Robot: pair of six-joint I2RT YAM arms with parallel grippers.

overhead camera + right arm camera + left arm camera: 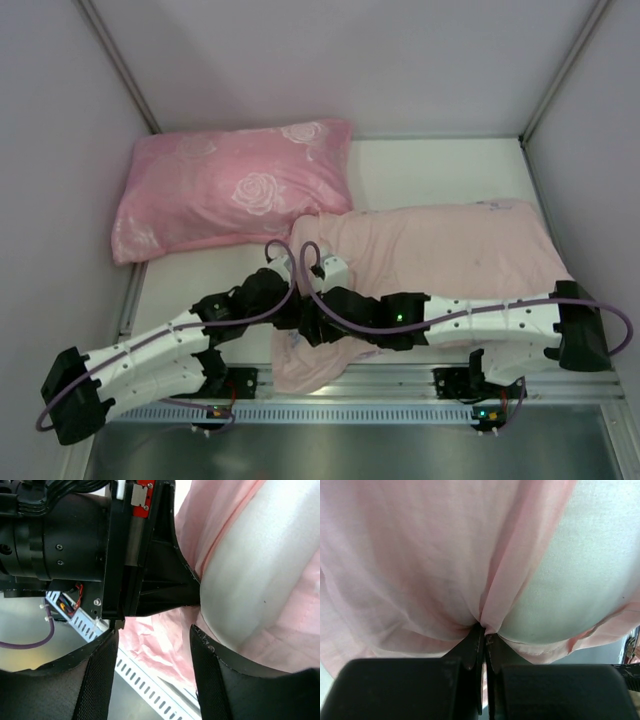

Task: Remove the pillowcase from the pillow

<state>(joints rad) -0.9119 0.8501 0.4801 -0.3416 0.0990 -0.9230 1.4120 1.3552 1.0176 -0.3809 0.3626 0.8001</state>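
Note:
The pillowcase (450, 260) lies at the right of the table, pale pink inner side out, over the plump pillow. The white pillow shows bare in the left wrist view (585, 570) and the right wrist view (250, 575). My left gripper (300, 315) is shut on a fold of the case's hem (484, 628) at the pillow's left end. My right gripper (335, 300) is open right beside it (152, 645), with its right finger (220, 675) against the pillow and loose pink fabric (160, 645) beyond the gap. The purple printed side is mostly hidden.
A pink rose-patterned pillow (235, 190) lies at the back left. Loose case fabric (305, 370) hangs over the front edge onto the slotted metal rail (400, 385). Grey walls close in the left, right and back sides.

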